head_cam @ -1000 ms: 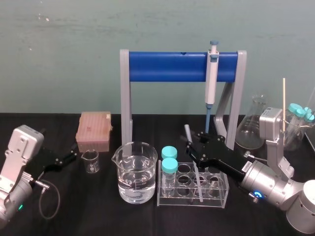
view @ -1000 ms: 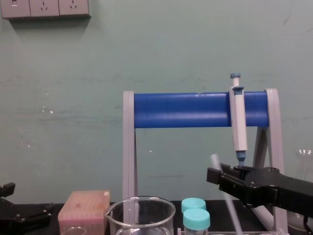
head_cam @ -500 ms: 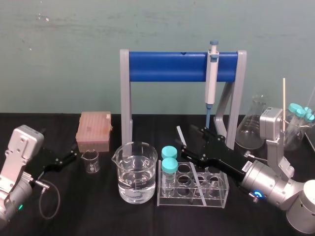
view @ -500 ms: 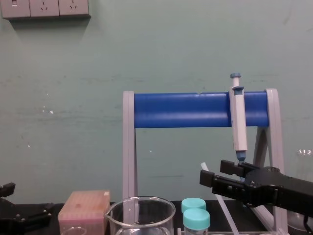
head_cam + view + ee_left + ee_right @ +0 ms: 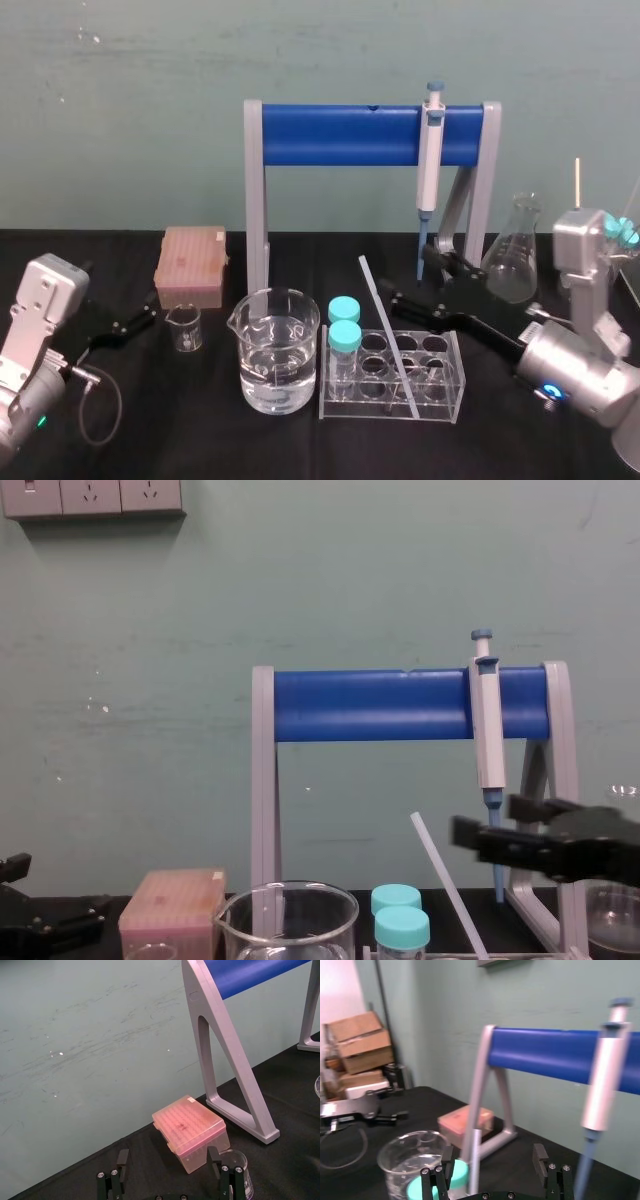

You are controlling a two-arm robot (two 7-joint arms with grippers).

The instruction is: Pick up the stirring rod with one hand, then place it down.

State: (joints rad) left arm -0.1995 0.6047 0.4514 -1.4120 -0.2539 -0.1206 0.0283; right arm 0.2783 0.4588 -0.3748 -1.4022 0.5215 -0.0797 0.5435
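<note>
The rod [image 5: 385, 325] leans in the rack [image 5: 445, 395], the right gripper [image 5: 406, 274] open beside it, the left gripper [image 5: 148, 310] parked open.

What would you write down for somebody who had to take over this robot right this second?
Left gripper: open, parked at the far left near the small beaker.
Right gripper: open, to the rod's right, not touching it.
Stirring rod: leaning in the test tube rack, its top tilted to the left, nothing holding it.
Done: a second ago the right gripper held the rod; it has let go and backed off.
Left: probably only pulling the right arm back; check that the rod stays put.
</note>
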